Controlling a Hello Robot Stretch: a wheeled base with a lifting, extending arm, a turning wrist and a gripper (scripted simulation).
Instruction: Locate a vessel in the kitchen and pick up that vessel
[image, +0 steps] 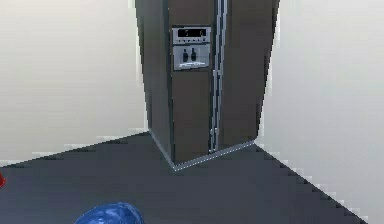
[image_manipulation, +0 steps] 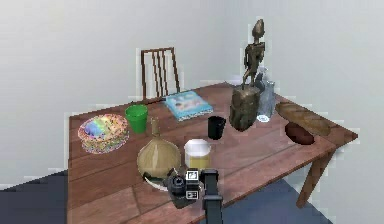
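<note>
Reaching at the near edge of the wooden table (image_manipulation: 110, 175), gripper (image_manipulation: 180, 186) sat near a tan round vase (image_manipulation: 158, 157), whether it held anything could not be told

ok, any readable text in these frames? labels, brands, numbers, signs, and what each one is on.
No text can be read in either view.
fridge, dispenser panel: pale display strip, too small to read.
flat blue box on the table: pale marks on its top, too blurred to read.
white squares on the arm: black marks, patterns rather than letters.
</note>
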